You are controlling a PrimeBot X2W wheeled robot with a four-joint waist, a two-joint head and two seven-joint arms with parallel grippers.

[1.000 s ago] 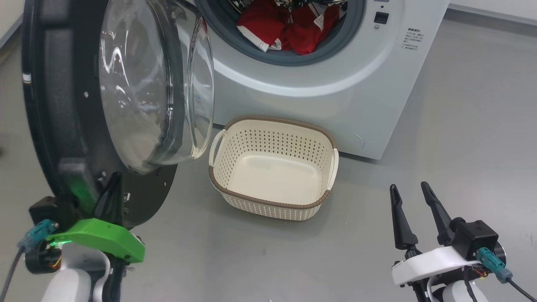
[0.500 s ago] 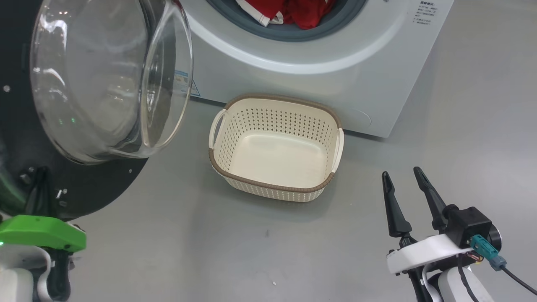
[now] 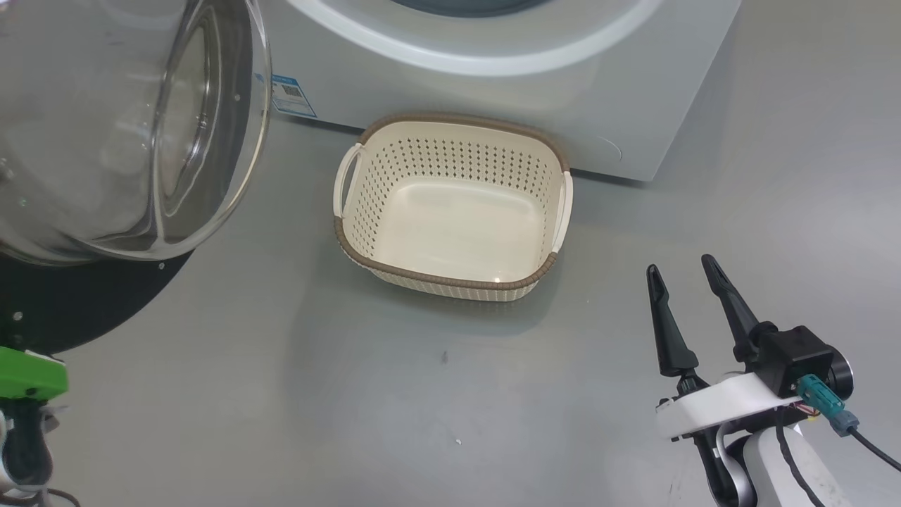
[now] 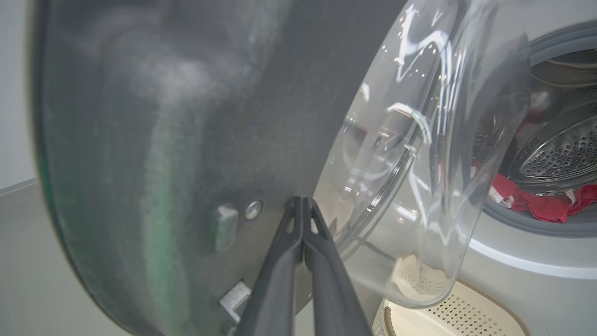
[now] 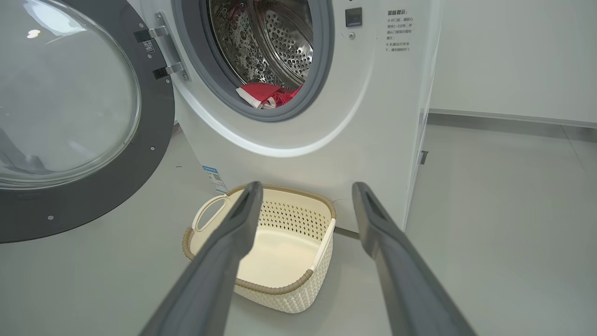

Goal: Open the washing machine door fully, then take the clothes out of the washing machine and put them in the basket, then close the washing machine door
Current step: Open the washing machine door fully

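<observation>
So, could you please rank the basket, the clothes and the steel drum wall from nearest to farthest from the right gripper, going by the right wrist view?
From the open right gripper:
1. basket: on the floor, just ahead of the gripper.
2. clothes: at the drum mouth's lower lip, above the basket.
3. steel drum wall: deep inside, behind the clothes.

The basket (image 3: 450, 283) sits on the floor (image 3: 281, 394) just in front of the washer (image 5: 326, 121), near its lower front. The clothes (image 5: 266, 95) lie in the washer's drum (image 5: 280, 46), low down by the mouth. The door (image 5: 93, 205) stands out from the washer's left side, as the robot faces it, raised off the floor to the left of the basket. The right gripper (image 3: 679, 263) is farther out from the washer than the basket and to the right. The left gripper (image 4: 301, 201) is up at the door's inner face.
</observation>
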